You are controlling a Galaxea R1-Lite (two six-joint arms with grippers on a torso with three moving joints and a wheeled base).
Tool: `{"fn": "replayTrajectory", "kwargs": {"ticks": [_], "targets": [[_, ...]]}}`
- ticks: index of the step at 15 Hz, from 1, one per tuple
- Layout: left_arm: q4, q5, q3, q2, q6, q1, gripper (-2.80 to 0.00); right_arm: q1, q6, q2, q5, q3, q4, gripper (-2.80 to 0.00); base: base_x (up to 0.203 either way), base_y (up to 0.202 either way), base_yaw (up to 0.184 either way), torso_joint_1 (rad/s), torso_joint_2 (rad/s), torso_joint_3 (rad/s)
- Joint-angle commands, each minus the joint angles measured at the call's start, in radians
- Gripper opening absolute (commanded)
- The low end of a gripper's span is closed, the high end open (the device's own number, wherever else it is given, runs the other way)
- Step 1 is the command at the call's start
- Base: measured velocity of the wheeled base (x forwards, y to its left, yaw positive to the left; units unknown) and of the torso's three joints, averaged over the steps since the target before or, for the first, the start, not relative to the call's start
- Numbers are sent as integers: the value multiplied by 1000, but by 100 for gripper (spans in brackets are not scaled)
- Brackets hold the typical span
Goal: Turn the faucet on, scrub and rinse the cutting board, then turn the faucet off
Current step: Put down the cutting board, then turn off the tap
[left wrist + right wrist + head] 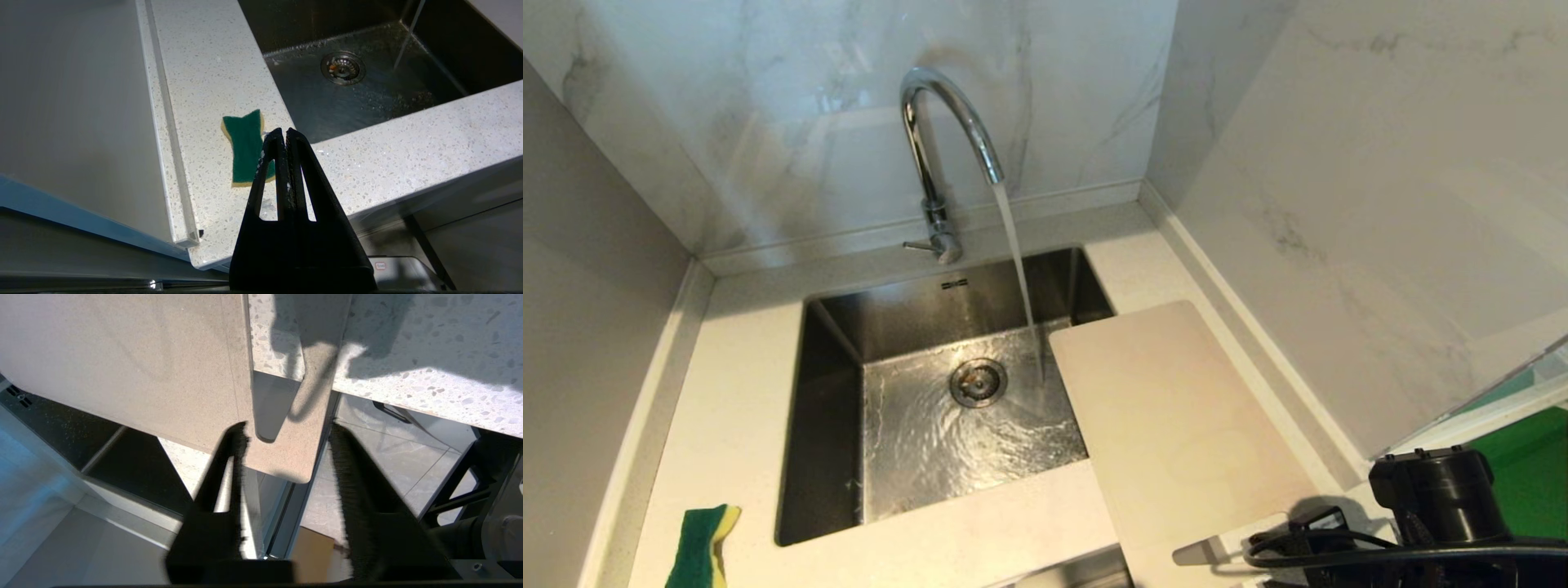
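Right gripper (286,437) released astride cutting board (1176,425) handle end; board's near edge hidden | left gripper (284,132) clenched

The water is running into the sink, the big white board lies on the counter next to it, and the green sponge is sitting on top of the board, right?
Not quite. The green sponge is not on the cutting board. It lies on the counter on the other side of the sink, as the head view shows. The rest is right: the faucet is running and the board lies beside the sink.

No legible txt anywhere; small dark mark on sink (833,343) back wall is unreadable.
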Motion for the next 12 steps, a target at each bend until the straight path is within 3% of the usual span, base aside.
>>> {"fn": "replayTrajectory", "kwargs": {"ticks": [1, 8, 10, 12], "targets": [[0, 0, 2, 1, 0, 0, -280, 1, 8, -11, 2, 5, -4, 0, 0, 0, 0, 0, 0, 0], [0, 0, 2, 1, 0, 0, -280, -6, -7, -197, -15, -8, 3, 0, 0, 0, 0, 0, 0, 0], [0, 0, 2, 1, 0, 0, -280, -10, -65, -274, -27, -35, 41, 0, 0, 0, 0, 0, 0, 0], [0, 0, 2, 1, 0, 0, -280, -11, -137, -378, -32, -103, 165, 0, 0, 0, 0, 0, 0, 0]]}}
